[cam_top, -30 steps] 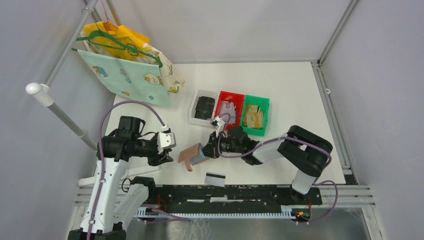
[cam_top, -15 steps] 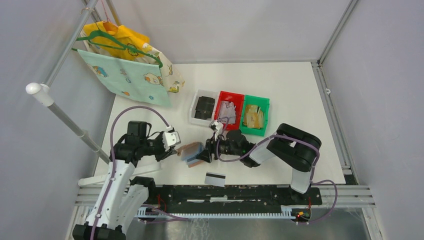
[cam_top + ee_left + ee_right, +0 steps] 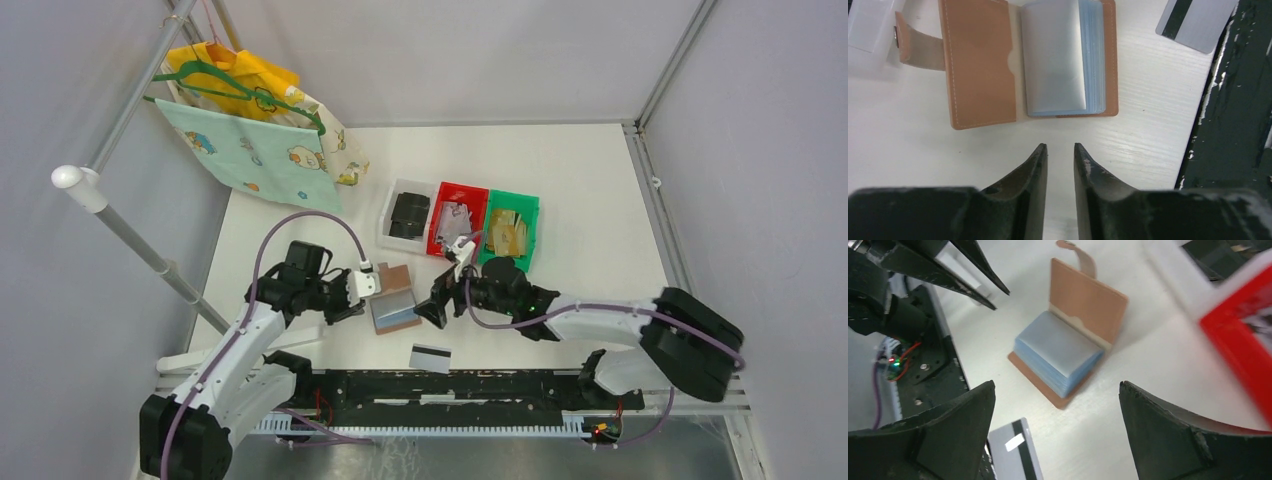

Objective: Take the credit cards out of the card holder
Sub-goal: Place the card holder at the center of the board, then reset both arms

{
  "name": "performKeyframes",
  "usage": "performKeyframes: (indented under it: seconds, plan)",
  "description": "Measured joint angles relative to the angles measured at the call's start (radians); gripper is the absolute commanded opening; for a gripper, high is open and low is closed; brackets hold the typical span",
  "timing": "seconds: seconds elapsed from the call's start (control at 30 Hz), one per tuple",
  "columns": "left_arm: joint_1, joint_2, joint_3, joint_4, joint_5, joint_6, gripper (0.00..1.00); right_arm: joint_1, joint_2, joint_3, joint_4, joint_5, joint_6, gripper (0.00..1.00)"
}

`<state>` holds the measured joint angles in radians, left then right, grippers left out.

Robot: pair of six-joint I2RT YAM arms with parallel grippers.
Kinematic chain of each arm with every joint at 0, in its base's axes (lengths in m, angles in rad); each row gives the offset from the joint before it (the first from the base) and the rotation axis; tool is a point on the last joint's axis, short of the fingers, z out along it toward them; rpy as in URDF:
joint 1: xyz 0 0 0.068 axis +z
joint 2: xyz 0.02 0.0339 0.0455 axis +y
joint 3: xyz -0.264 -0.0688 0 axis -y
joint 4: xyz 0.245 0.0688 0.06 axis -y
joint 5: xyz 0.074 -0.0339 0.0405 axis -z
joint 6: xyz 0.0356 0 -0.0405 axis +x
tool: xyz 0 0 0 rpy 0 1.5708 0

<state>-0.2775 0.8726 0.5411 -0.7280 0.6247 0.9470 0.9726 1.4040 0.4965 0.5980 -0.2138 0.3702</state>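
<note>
The card holder lies open and flat on the table, brown cover to one side and a stack of clear blue pockets on the other. My left gripper sits just short of its near edge, jaws a narrow gap apart with only bare table between them. My right gripper stands wide open on the holder's other side, holding nothing. One of the credit cards, white with a black stripe, lies loose by the table's front edge. Any cards inside the pockets are hidden.
White, red and green bins stand in a row just behind the holder. Clothes on a hanger hang at the back left. The black front rail runs along the near edge, next to the loose card.
My right gripper let go of the card holder and opened wide; the holder now lies flat and open. My left arm moved right up to it, its jaws narrowing.
</note>
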Motion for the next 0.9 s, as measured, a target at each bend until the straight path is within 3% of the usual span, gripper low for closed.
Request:
performKeyframes:
  seconds: [0.13, 0.23, 0.4, 0.6, 0.8, 0.9]
  plan:
    - [-0.004, 0.002, 0.024, -0.002, -0.063, -0.039, 0.68, -0.003, -0.242, -0.057, -0.154, 0.162, -0.076, 0.98]
    - [0.005, 0.001, 0.063, 0.000, -0.113, -0.103, 0.83, -0.015, -0.432, -0.107, -0.233, 0.356, -0.113, 0.98]
    - [0.055, -0.018, 0.120, 0.029, -0.145, -0.211, 0.91, -0.082, -0.707, -0.198, -0.333, 0.735, -0.122, 0.98]
    - [0.173, -0.005, 0.106, 0.171, -0.156, -0.329, 1.00, -0.216, -0.900, -0.342, -0.407, 1.219, -0.105, 0.98]
    - [0.332, 0.084, -0.036, 0.453, -0.151, -0.452, 1.00, -0.344, -0.950, -0.486, -0.290, 1.427, -0.175, 0.98]
    - [0.401, 0.181, -0.098, 0.622, -0.147, -0.531, 1.00, -0.424, -0.904, -0.486, -0.084, 1.450, -0.234, 0.98]
